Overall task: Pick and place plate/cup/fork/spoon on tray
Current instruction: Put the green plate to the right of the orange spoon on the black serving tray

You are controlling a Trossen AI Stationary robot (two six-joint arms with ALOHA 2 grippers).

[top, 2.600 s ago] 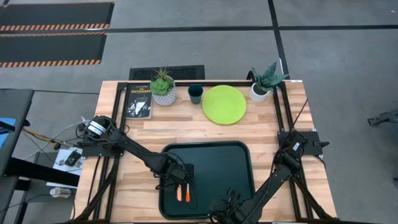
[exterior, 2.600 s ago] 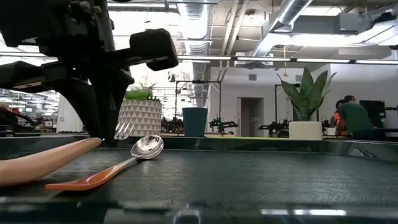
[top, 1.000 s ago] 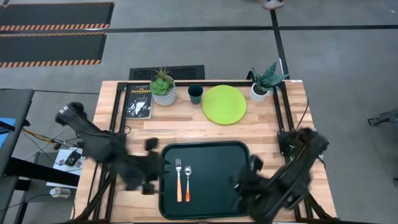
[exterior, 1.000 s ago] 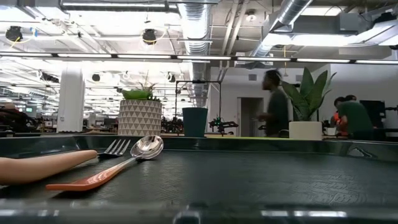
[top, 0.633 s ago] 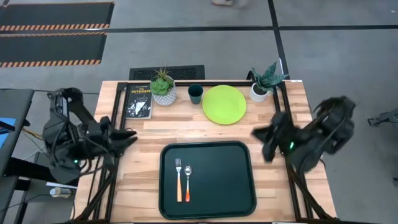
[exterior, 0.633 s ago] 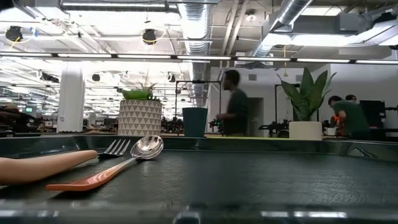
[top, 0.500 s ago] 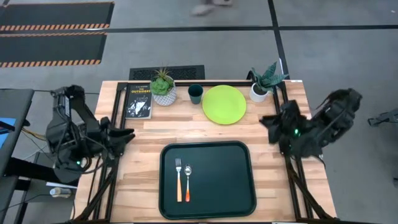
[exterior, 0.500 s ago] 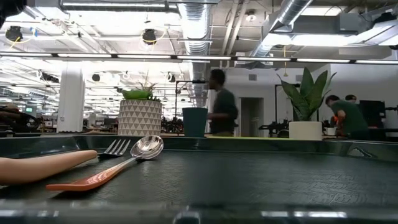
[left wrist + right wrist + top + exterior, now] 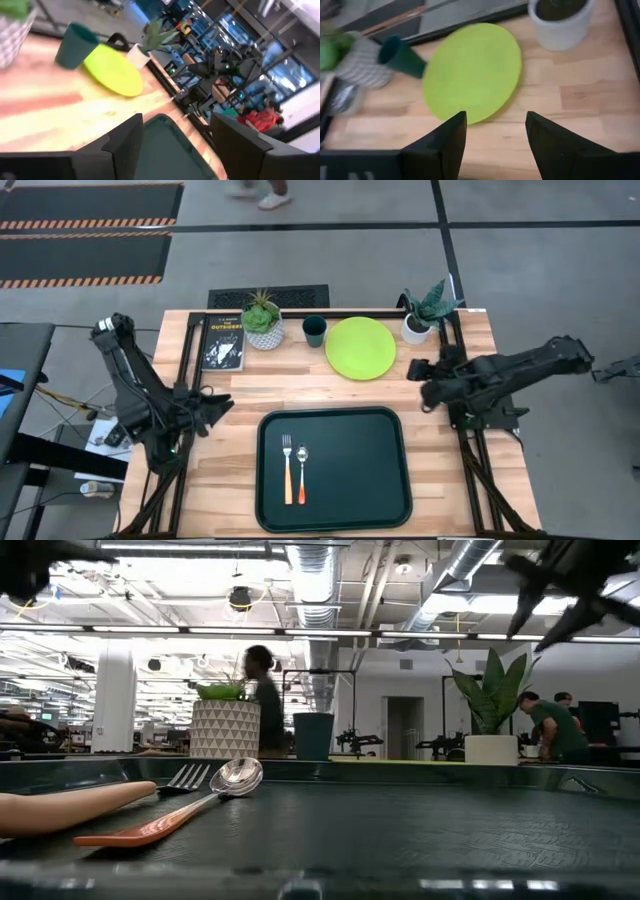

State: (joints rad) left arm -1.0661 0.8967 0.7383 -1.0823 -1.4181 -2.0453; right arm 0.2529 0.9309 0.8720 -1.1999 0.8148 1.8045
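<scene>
The dark tray (image 9: 350, 480) lies at the table's near middle. The fork (image 9: 287, 470) and the spoon (image 9: 301, 470) lie flat side by side on its left part, heads toward the far edge; the low view shows the fork (image 9: 190, 777) and spoon (image 9: 235, 777) close up. The lime-green plate (image 9: 360, 347) and the dark cup (image 9: 314, 330) stand on the wood at the far side. My left gripper (image 9: 217, 404) hovers open left of the tray, its view (image 9: 175, 145) toward cup and plate. My right gripper (image 9: 418, 380) hovers open right of the plate (image 9: 472, 72).
A black book (image 9: 223, 343) and a potted plant in a white patterned pot (image 9: 263, 320) stand at the far left. Another white-potted plant (image 9: 425, 315) stands right of the plate. Bare wood lies between tray and plate. A person (image 9: 265, 690) walks behind the table.
Both arms have swung up and away from over the tray. My left gripper has gone toward the table's left and far side, my right gripper toward the right edge and far, ending beside the plate. The spoon has stayed put on the tray; the fork, then slightly raised in my left gripper, has been let down beside it.
</scene>
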